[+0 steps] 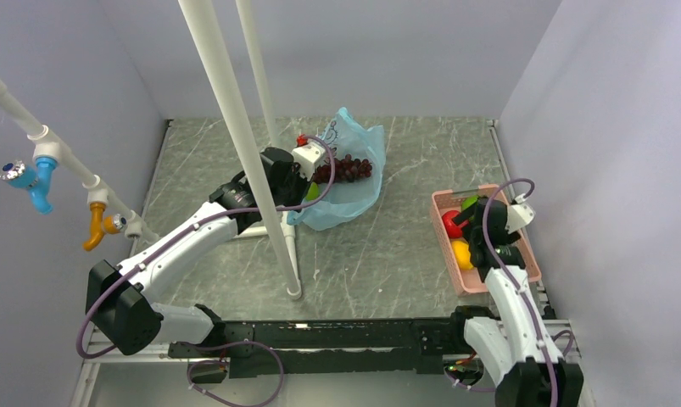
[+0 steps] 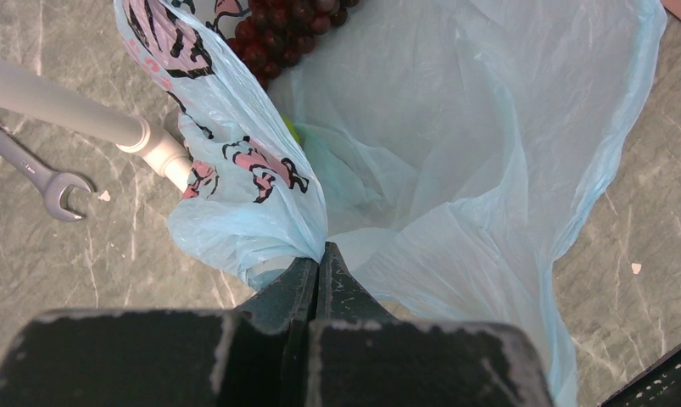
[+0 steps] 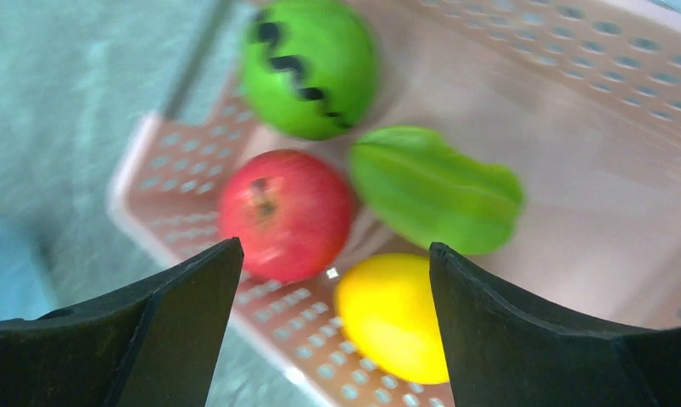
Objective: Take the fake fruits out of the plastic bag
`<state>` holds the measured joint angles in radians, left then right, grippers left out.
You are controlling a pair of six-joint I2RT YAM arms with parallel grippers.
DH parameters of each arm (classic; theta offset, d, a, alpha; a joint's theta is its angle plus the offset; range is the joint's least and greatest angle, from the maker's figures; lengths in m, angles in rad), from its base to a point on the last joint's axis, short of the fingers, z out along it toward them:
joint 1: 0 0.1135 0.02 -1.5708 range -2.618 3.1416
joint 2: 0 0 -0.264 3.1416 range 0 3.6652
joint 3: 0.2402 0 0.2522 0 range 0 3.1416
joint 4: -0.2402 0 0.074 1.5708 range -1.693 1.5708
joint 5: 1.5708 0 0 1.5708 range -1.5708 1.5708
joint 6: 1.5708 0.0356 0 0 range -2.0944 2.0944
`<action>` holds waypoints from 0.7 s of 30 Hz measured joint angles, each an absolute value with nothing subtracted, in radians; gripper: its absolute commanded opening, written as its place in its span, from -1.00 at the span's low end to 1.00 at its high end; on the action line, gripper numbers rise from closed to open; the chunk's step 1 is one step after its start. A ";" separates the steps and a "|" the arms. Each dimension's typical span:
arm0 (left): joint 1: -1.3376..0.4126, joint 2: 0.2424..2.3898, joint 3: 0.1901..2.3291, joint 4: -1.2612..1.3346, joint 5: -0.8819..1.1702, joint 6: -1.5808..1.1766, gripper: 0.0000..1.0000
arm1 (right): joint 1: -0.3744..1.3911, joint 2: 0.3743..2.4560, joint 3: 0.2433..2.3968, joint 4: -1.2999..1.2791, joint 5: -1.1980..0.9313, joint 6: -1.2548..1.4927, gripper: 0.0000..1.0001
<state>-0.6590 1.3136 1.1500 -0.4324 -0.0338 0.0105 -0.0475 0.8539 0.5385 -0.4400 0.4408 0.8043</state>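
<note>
On the left of the table (image 1: 387, 254), the left gripper (image 2: 320, 254) is seen with its jaws pressed together on a bunched fold of the plastic bag (image 2: 455, 170). The light blue bag is spread away from the fingertips, its mouth gaping. Just inside the far part of the bag a dark purple grape bunch (image 2: 277, 34) is seen, well beyond the gripper. A small yellow-green piece (image 2: 293, 129) is partly hidden under the printed fold, nearer the fingertips. A white pole (image 2: 65, 110) and a wrench (image 2: 40, 174) are found left of the bag.

On the right, the right gripper (image 3: 335, 250) is held above the pink tray (image 3: 574, 102), its jaws spread wide with nothing gripped between them. Four fake fruits are lying in the tray below it. A red apple (image 3: 286, 212) and a yellow piece (image 3: 392, 318) are nearest the fingertips. A green ridged piece (image 3: 434, 191) and a green round piece (image 3: 307, 68) with a black zigzag are farther off.
</note>
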 measured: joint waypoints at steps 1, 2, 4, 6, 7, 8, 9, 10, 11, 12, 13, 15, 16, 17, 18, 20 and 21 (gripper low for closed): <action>-0.659 1.314 1.150 -0.432 -0.034 0.010 -1.00 | -0.038 0.821 0.538 -0.424 0.405 0.775 0.68; -0.659 1.314 1.150 -0.432 -0.034 0.010 -1.00 | -0.030 0.794 0.538 -0.407 0.368 0.752 0.69; -0.659 1.314 1.150 -0.432 -0.034 0.010 -1.00 | -0.002 0.738 0.538 -0.345 0.255 0.699 0.70; -0.661 1.314 1.150 -0.432 -0.034 0.010 -1.00 | 0.042 0.716 0.538 -0.265 0.128 0.658 0.74; -0.661 1.314 1.150 -0.432 -0.034 0.010 -1.00 | 0.077 0.718 0.541 -0.223 0.072 0.640 0.76; -0.661 1.314 1.150 -0.432 -0.034 0.010 -1.00 | 0.126 0.731 0.547 -0.185 0.026 0.622 0.78; -0.662 1.314 1.150 -0.432 -0.034 0.010 -1.00 | 0.175 0.751 0.558 -0.164 -0.004 0.609 0.82; -0.662 1.315 1.150 -0.432 -0.034 0.010 -1.00 | 0.239 0.779 0.577 -0.144 -0.032 0.591 0.83; -0.663 1.316 1.150 -0.432 -0.034 0.010 -1.00 | 0.304 0.813 0.601 -0.125 -0.053 0.574 0.84; -0.663 1.318 1.150 -0.432 -0.034 0.010 -1.00 | 0.355 0.849 0.624 -0.114 -0.064 0.560 0.84; -0.663 1.320 1.150 -0.432 -0.034 0.010 -1.00 | 0.420 0.895 0.653 -0.102 -0.076 0.542 0.84; -0.664 1.325 1.150 -0.433 -0.035 0.010 -1.00 | 0.524 0.970 0.701 -0.071 -0.088 0.511 0.80; -0.665 1.326 1.150 -0.434 -0.036 0.010 -1.00 | 0.569 0.999 0.721 -0.056 -0.088 0.495 0.75; -0.665 1.327 1.150 -0.434 -0.038 0.010 -1.00 | 0.600 1.020 0.736 -0.041 -0.088 0.483 0.69; -0.667 1.327 1.150 -0.433 -0.042 0.010 -1.00 | 0.639 1.050 0.758 -0.025 -0.088 0.466 0.59; -0.667 1.327 1.150 -0.432 -0.044 0.010 -1.00 | 0.687 1.105 0.806 -0.006 -0.088 0.444 0.43; -0.667 1.326 1.150 -0.434 -0.048 0.010 -1.00 | 0.705 1.143 0.842 -0.001 -0.088 0.437 0.36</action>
<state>-0.6674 1.3262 1.1503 -0.4335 -0.0479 0.0105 0.7052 1.1427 0.8417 -0.0013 -0.0875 0.4366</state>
